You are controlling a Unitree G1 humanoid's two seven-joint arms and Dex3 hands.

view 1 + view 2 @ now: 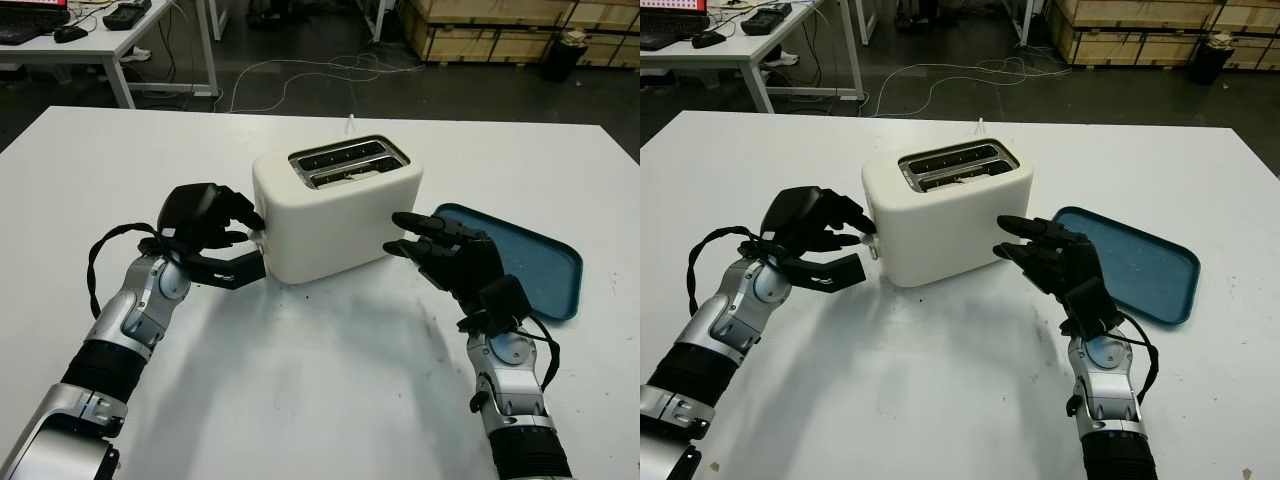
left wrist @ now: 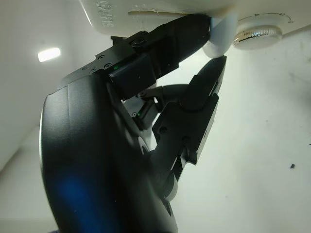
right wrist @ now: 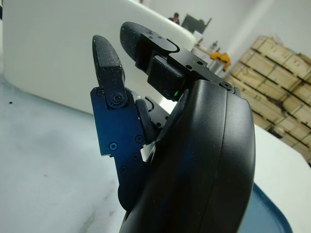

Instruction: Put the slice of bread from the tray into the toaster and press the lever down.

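Bread slice sits in the white two-slot toaster; blue plastic tray lies bare. Left hand clenches over the white lever; right hand, released, hovers beside the toaster. Pressing appears unfinished.

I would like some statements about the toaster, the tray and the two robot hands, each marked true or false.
1. The blue tray holds a slice of bread. False: no bread lies on it.
2. The left robot hand is at the lever on the toaster. True.
3. The right robot hand grips the tray. False: it is open, beside the toaster.
4. The toaster lies on its side. False: it stands upright, slots facing up.
5. The tray sits on the white table. True.
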